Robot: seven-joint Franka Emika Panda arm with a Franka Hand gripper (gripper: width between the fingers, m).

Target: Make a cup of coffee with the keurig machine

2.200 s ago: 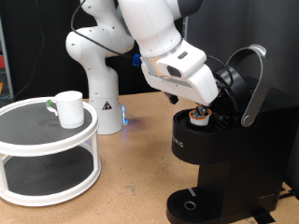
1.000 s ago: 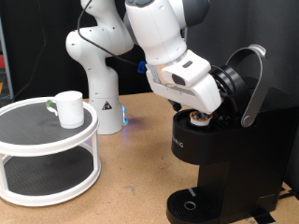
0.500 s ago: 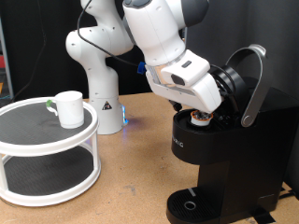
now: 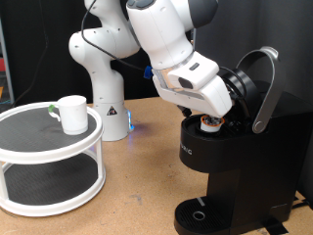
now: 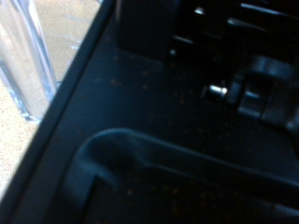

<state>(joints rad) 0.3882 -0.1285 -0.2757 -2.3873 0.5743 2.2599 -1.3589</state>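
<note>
The keurig machine [image 4: 235, 166] stands at the exterior view's right, black, with its hinged lid [image 4: 260, 86] raised. A small pod [image 4: 206, 121] with a brownish top sits in the open chamber. My gripper [image 4: 219, 114] is pressed down at the chamber right beside the pod, and the white hand hides its fingers. The cup [image 4: 70, 113], a white mug, stands on the top tier of a round stand at the left, far from the gripper. The wrist view is filled with the machine's black body [image 5: 168, 121] seen very close, and no fingers show there.
The white two-tier round stand [image 4: 39, 147] fills the exterior view's lower left. My arm's white base [image 4: 106, 93] stands behind it on the wooden table [image 4: 137, 201]. The machine's round drip base [image 4: 201, 213] sits low at the front. A clear plastic part [image 5: 28, 47] edges the wrist view.
Since 2.2 s ago the arm has leaned a little to the exterior view's right over the chamber. Over the last second nothing visibly moved.
</note>
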